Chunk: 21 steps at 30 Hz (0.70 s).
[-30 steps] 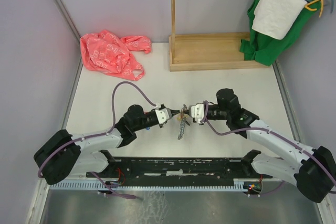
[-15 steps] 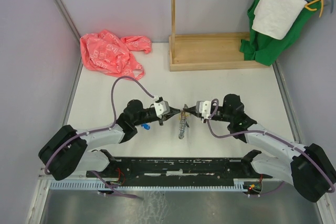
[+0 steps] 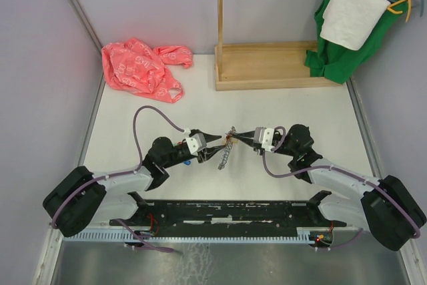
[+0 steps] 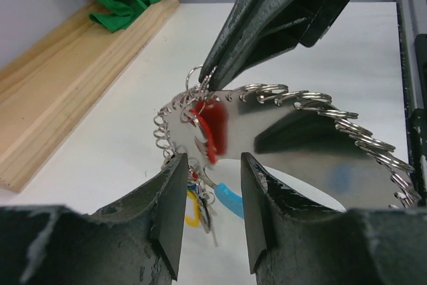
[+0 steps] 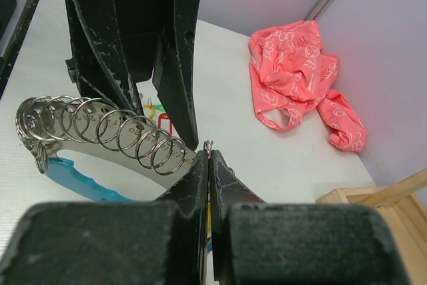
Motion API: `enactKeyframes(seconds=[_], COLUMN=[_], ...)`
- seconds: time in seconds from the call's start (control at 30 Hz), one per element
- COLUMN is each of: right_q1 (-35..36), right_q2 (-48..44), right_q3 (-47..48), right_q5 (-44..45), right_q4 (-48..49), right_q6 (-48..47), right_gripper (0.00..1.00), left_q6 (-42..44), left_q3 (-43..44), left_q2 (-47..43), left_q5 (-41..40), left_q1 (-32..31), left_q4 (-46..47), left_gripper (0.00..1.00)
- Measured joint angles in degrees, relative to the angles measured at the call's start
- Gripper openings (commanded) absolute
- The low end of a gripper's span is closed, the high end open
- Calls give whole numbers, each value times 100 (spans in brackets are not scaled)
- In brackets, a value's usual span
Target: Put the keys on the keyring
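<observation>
Over white table [image 3: 300, 105], pinched by closed right gripper [image 3: 235, 139], left gripper [image 4: 212, 161] parted, empty: keyring [image 4: 293, 131], likely light, stiff, slippery; rim best gripped.

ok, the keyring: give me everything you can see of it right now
The keyring is a large loop made of a shiny curved metal band edged with a row of small split rings, plus a light-blue sleeve. A red tag and a yellow tag hang from it; the keys are too blurred to count. It is held up, tilted, between the arms, pinched at its top by the shut right end effector. The open left end effector faces it; contact unclear.
</observation>
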Motion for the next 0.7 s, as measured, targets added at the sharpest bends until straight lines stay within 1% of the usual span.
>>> enactKeyframes(seconds=[0.23,0.4,0.6,0.7], right_q1=[-46,-52,-55,-57], right_q2=[103,378,699,767], right_q3=[-122,-284,-361,-363], right_q5=[-24,-55,-120,-184], right_q4=[37,160,341,380], right_q6=[-52,-59,-13,-13], right_gripper=[1,1,1,1], left_q6=[17,46,48,50], left_q3=[-166,-203,-179,-81], left_q2=[-254,-243,186,420], left_q5=[-195,-140,120,236], left_q1=[2,2,0,-2], left_q4=[243,267,424,428], left_gripper=[46,46,45,43])
